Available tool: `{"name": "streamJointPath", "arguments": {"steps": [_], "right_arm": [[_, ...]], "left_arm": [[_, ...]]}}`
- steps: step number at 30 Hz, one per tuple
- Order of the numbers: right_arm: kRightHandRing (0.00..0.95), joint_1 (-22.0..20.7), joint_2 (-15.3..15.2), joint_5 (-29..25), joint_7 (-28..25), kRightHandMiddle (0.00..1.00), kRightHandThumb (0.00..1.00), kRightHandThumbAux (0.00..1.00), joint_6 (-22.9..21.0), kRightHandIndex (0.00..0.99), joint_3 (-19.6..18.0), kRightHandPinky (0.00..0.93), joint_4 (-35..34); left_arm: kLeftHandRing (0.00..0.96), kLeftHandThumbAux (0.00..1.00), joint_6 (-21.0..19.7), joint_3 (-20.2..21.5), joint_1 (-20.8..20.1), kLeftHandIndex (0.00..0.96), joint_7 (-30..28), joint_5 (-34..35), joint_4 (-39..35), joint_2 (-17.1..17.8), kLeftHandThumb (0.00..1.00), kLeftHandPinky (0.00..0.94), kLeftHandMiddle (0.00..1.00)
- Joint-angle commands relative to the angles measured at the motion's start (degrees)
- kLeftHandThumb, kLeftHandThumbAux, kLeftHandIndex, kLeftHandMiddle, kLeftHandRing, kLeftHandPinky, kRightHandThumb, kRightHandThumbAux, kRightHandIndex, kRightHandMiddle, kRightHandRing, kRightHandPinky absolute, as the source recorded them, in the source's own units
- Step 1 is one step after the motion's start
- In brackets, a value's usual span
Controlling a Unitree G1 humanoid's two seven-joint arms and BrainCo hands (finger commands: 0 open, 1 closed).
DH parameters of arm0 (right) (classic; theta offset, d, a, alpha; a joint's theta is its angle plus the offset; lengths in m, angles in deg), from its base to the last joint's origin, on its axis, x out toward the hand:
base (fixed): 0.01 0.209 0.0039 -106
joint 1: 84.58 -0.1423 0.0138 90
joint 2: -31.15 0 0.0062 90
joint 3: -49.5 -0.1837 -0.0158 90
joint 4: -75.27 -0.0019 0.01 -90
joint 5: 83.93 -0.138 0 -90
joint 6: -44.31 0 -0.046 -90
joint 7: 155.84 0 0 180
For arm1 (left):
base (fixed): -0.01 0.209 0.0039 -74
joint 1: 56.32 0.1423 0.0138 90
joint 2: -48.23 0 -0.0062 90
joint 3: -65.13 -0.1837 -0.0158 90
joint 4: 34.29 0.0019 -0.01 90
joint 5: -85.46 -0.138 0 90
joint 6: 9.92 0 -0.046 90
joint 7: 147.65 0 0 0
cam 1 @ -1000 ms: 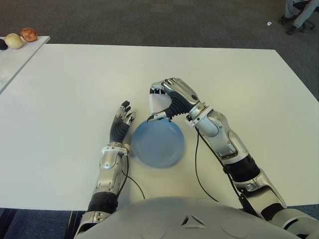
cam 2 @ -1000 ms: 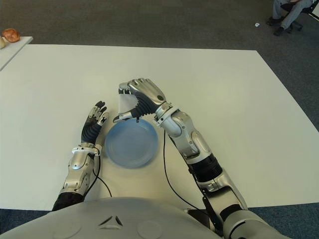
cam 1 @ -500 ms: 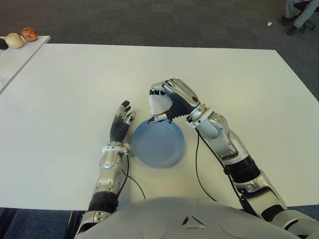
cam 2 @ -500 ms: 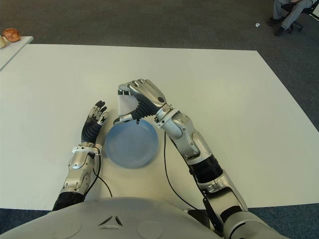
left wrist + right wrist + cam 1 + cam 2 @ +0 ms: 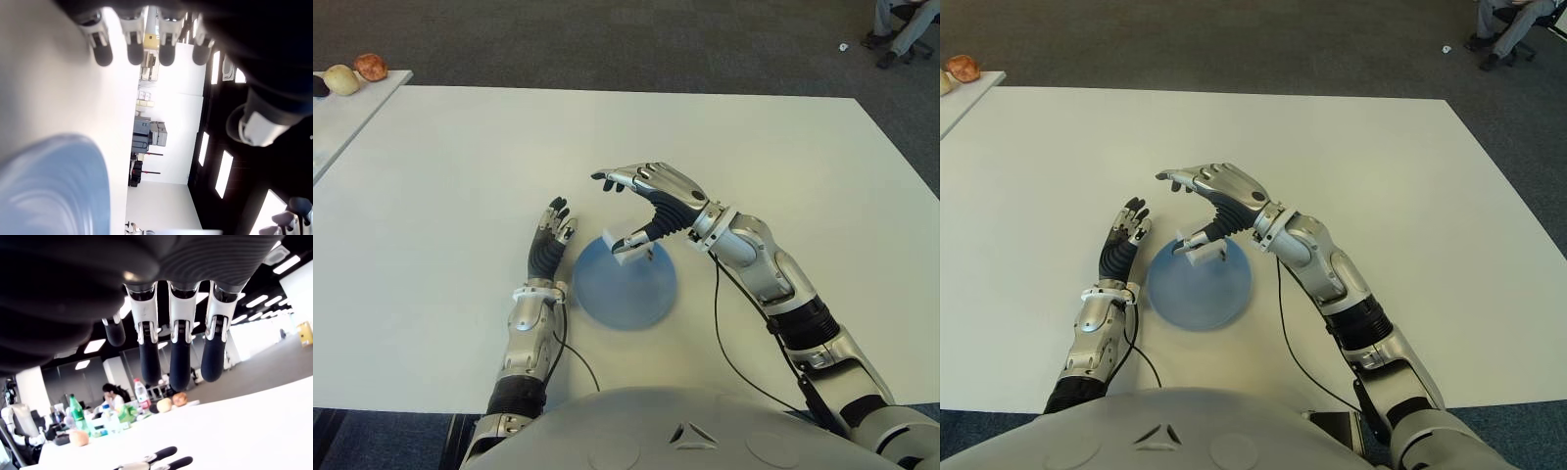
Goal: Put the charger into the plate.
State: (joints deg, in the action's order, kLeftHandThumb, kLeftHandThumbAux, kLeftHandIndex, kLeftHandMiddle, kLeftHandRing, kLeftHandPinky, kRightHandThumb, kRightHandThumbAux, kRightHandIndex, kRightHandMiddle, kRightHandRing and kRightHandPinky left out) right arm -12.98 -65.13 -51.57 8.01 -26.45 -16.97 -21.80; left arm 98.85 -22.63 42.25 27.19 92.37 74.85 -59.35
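Observation:
The white charger shows over the far part of the blue plate, just below my right thumb and free of the fingers. My right hand hovers above the plate's far rim, open, its fingers stretched out to the left. The right wrist view confirms straight fingers holding nothing. I cannot tell whether the charger touches the plate's bottom. My left hand shows just left of the plate with its fingers straight and open, and its wrist view catches the plate's rim.
A side table at the far left carries a few round fruits. A seated person's legs show at the far right on the carpet. A black cable hangs from my right forearm over the white table.
My right hand has opened, its fingers swinging out flat. The charger left its grasp and dropped to the plate's far part. The left hand stayed put.

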Motion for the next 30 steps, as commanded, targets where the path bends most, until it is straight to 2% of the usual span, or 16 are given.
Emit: {"name": "streamJointPath", "arguments": {"steps": [1,6,18,25,30], "right_arm": [[0.001,-0.37,-0.36,-1.95,-1.91,0.001,0.305,0.161,0.66,0.001,-0.37,0.001,0.91],[0.000,-0.58,-0.34,-3.05,-2.15,0.000,0.316,0.119,1.54,0.000,-0.63,0.000,1.64],[0.000,-1.25,-0.24,-4.04,-2.19,0.000,0.351,0.098,2.22,0.000,-1.37,0.000,3.04],[0.000,-3.31,1.17,-4.99,-1.78,0.000,0.359,0.101,1.90,0.000,-2.36,0.000,5.37],[0.000,-5.55,2.92,-5.65,-1.28,0.000,0.335,0.105,0.48,0.000,-3.30,0.000,7.70]], "left_arm": [[0.055,0.546,-4.70,0.42,2.43,0.040,-0.50,0.35,4.67,0.08,0.000,0.079,0.064],[0.059,0.560,-5.21,0.60,2.26,0.035,-0.35,0.56,4.74,-0.10,0.000,0.082,0.064],[0.061,0.566,-5.72,0.66,2.12,0.045,-0.35,0.74,4.65,-0.14,0.000,0.083,0.069],[0.073,0.562,-4.44,1.04,1.96,0.055,-1.51,1.57,5.29,-0.25,0.000,0.100,0.081],[0.067,0.559,-3.45,0.95,1.80,0.046,-2.04,0.73,6.17,0.19,0.000,0.062,0.082]]}}
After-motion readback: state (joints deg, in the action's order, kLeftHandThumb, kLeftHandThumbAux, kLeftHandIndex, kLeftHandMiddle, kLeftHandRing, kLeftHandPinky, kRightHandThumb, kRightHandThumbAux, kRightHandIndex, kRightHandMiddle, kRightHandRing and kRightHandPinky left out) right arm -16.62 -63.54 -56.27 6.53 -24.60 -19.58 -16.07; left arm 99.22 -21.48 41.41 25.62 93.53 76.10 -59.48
